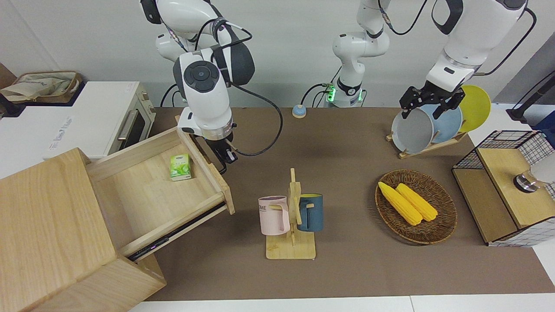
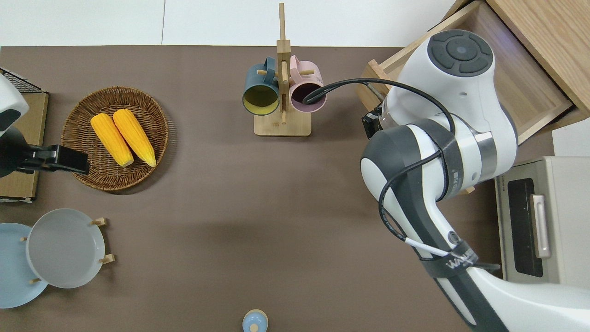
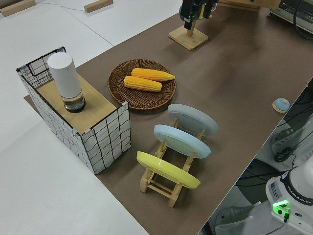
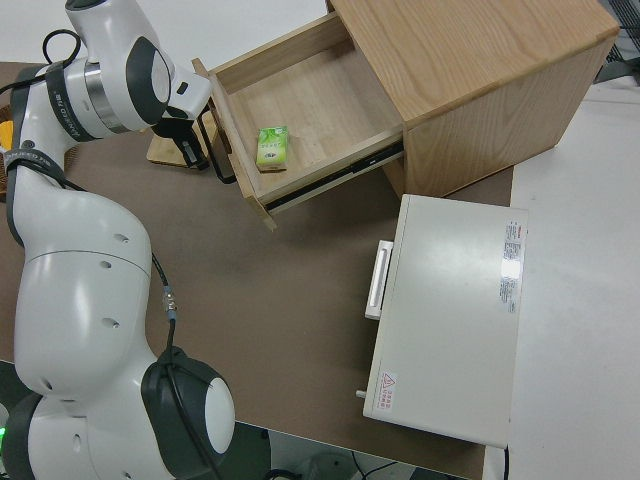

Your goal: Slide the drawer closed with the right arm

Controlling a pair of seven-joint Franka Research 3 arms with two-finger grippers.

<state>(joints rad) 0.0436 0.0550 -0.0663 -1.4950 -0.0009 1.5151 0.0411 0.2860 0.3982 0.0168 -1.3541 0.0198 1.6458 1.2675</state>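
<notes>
The drawer (image 1: 147, 190) stands pulled out of the large light-wood box (image 1: 52, 234), with a small green carton (image 1: 180, 167) inside. Its black loop handle (image 1: 211, 151) runs across the front panel (image 1: 212, 173). My right gripper (image 1: 225, 157) is low, right at the handle on the outside of the front panel, fingers together and holding nothing. In the right side view the gripper (image 4: 192, 155) sits just beside the handle (image 4: 215, 140). In the overhead view the right arm (image 2: 442, 120) covers the gripper and the drawer's front. The left arm is parked.
A mug rack (image 1: 291, 216) with a pink and a blue mug stands close to the drawer front. A toaster oven (image 1: 108, 117) sits beside the drawer, nearer the robots. A corn basket (image 1: 415, 206), plate rack (image 1: 433, 125) and mesh box (image 1: 507, 190) stand toward the left arm's end.
</notes>
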